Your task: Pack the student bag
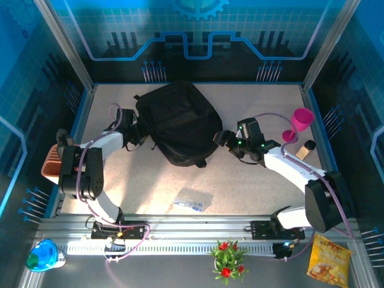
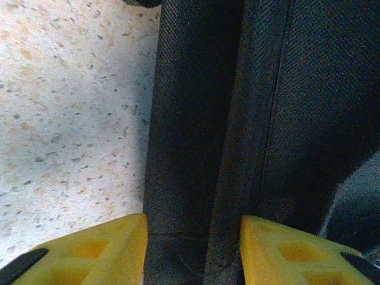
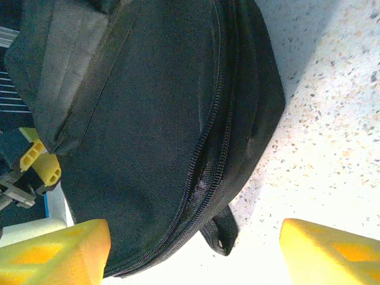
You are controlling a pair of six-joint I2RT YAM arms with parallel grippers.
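- student bag [image 1: 180, 123] flat mid-table, zip looks open; nothing visibly packed
- clear packet [image 1: 192, 198] loose at bag's 6 o'clock, pink cup [image 1: 302, 120] at 3; task looks barely begun
- left gripper [image 1: 137, 135] at bag's 9, arm low, fingers straddling a fabric fold; clamped or not, can't tell
- right gripper [image 1: 223, 139] at bag's 4, jaws wide, holding nothing

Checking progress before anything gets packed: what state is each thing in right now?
student bag: lying flat, visible zip open.
left gripper: fingers astride a fold of the bag; grip unclear.
right gripper: open, at the bag's edge.
pink cup: standing upright.
plastic pouch: lying flat.
potted plant: upright.
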